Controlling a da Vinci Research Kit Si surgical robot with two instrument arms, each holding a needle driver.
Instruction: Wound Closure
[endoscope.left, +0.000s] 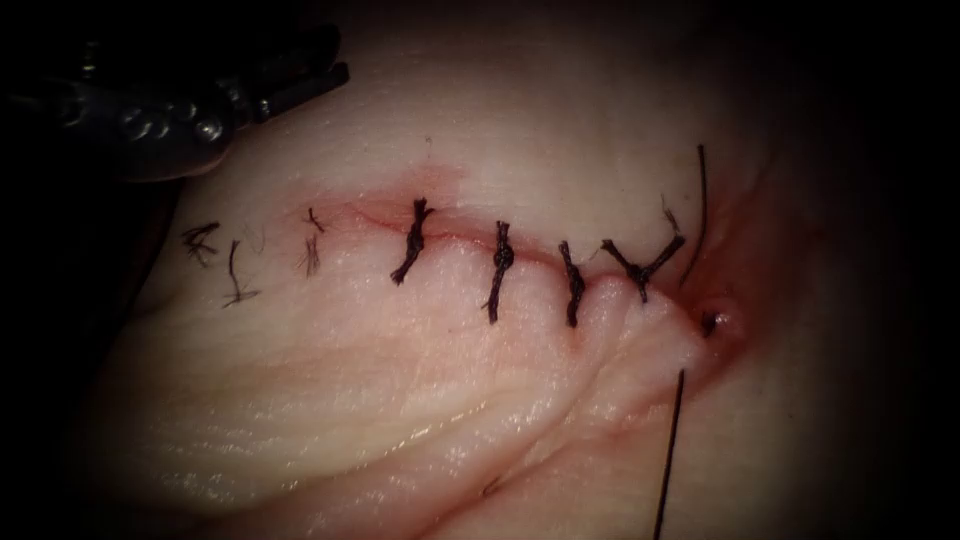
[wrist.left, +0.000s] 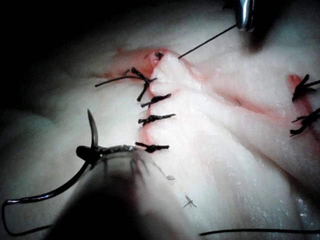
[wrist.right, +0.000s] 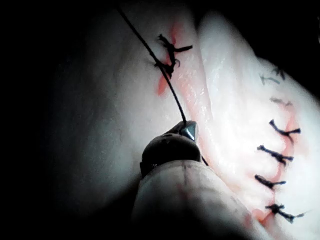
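While the thread (wrist.right: 165, 80) is pinched taut in the right pincer (wrist.right: 189, 131) beyond the cut's (endoscope.left: 470, 240) right end, the needle (wrist.left: 75, 175) is held mid-curve in the left pincer (wrist.left: 90, 152), clear of the tissue (endoscope.left: 350, 400).

The pale tissue (endoscope.left: 330, 400) below the row of dark knotted stitches (endoscope.left: 500, 270) is free. At the cut's right end a taut black thread (endoscope.left: 668, 455) crosses, and the dark left tool (endoscope.left: 200, 110) stands above left.
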